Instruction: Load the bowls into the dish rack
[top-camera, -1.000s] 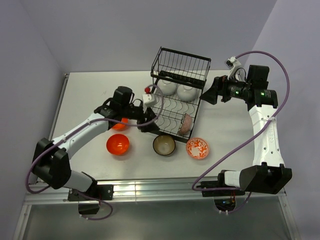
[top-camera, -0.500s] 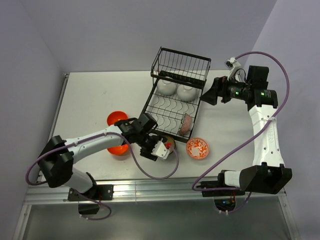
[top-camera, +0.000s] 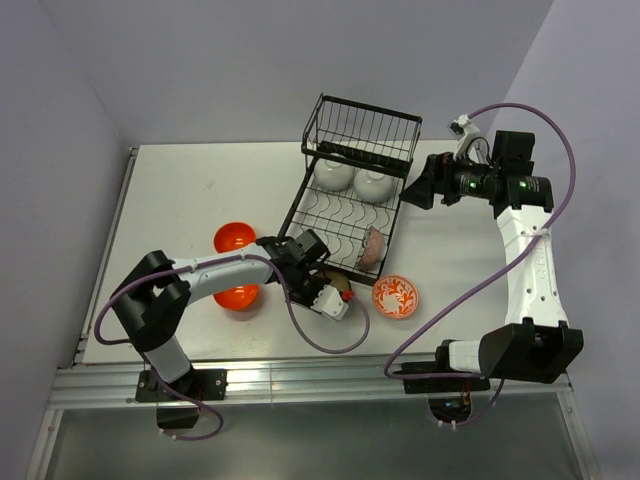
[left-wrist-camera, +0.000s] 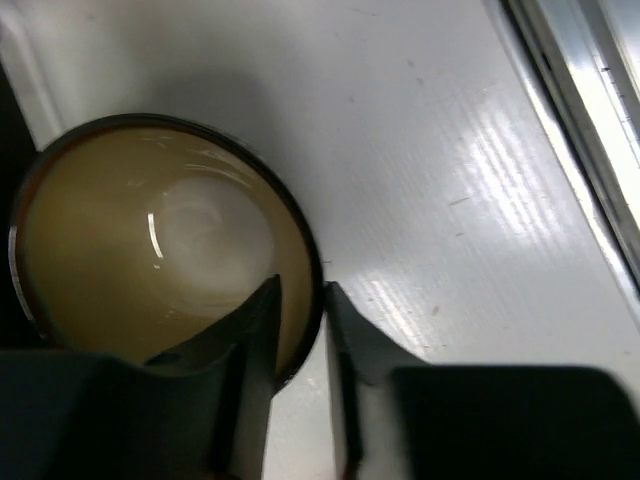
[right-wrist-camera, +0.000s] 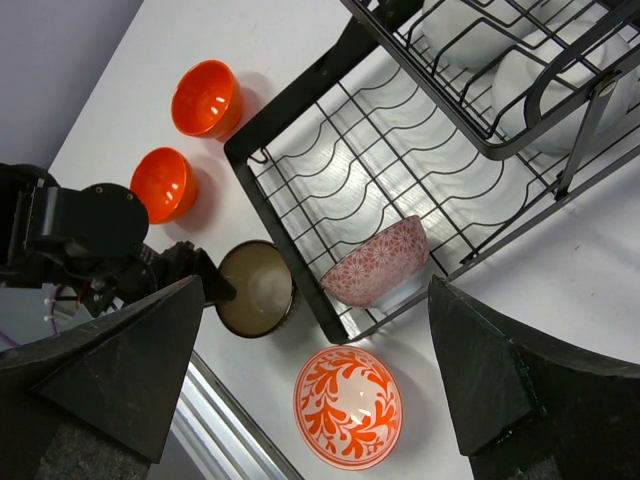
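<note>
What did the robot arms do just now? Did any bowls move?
The left gripper swung from the left side of the dish rack to the front and lowered onto the brown bowl, one finger inside its rim, one outside; whether it grips yet is unclear. The right gripper, the rack and the other bowls stayed put.

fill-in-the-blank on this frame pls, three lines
The left arm's fingers straddle the rim of the ___ dark-rimmed round bowl. ___ white round bowls sit in the black wire dish rack's lower tier. The orange-and-white patterned bowl rests on the ___, outside the rack.
Missing: brown; two; table.
</note>
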